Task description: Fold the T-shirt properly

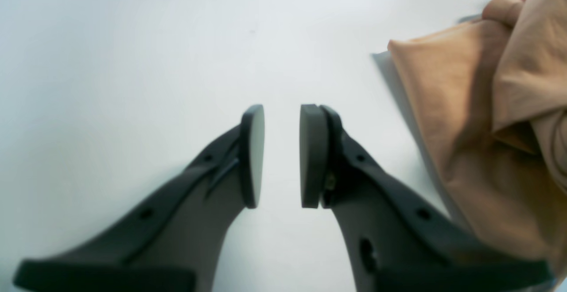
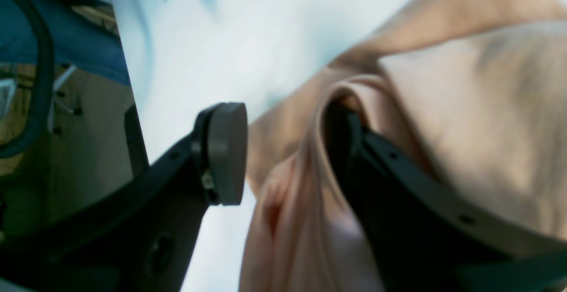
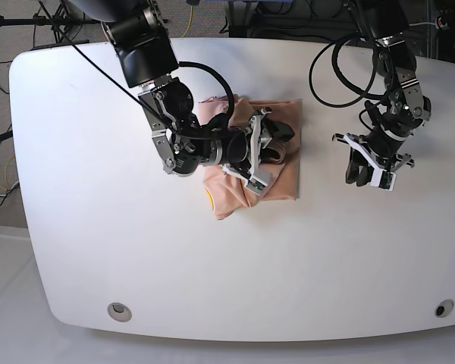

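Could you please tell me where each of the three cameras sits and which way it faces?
Left wrist: behind the left gripper, facing down at the white table; its dark fingers show, parted and empty.
Right wrist: behind the right gripper, jaws apart around a fold of the wrinkled peach cotton T-shirt.
Base: overhead, looking down on both arms.
Shared: all views show the T-shirt and table.

Bright, even light throughout
Both wrist views are soft and blurred; the white tabletop [image 3: 83,227] glares, with faint shadows beside the cloth.

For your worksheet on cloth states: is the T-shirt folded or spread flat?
Folded: the T-shirt lies as a compact, layered bundle with overlapping flaps, not spread out.
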Available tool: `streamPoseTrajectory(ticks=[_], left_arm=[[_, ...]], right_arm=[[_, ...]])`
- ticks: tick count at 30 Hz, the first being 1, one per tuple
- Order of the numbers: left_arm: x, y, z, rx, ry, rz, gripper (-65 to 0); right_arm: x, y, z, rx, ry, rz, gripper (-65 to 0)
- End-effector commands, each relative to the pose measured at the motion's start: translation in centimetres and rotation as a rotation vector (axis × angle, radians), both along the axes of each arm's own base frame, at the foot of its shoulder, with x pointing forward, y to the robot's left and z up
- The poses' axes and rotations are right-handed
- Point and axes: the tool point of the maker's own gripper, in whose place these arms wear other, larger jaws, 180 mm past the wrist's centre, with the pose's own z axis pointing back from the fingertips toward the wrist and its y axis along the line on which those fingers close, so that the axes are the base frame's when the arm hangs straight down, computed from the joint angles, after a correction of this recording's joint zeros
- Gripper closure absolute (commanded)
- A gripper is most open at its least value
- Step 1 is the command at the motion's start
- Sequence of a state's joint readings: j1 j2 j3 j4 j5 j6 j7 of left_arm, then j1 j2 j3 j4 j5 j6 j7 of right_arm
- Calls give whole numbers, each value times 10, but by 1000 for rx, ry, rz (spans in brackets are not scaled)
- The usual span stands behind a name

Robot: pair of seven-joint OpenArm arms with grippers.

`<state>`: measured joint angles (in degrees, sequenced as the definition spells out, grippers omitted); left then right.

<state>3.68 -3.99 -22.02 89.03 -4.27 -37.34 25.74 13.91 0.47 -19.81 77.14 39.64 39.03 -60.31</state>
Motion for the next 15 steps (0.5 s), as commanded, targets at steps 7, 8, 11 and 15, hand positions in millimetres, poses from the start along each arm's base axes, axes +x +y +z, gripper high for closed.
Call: streamPoseTrajectory(ticks=[7, 8, 11, 15], left_arm=[[9, 0, 16, -11, -60, -3, -127], [9, 0, 16, -11, -60, -3, -127], [9, 0, 16, -11, -60, -3, -127], [9, -1, 16, -12, -60, -3, -127]], right_arm=[[12, 19, 29, 86, -55, 5, -275], [12, 20, 30, 87, -55, 6, -275], [12, 20, 30, 89, -55, 6, -275], [12, 21, 31, 94, -55, 6, -275]])
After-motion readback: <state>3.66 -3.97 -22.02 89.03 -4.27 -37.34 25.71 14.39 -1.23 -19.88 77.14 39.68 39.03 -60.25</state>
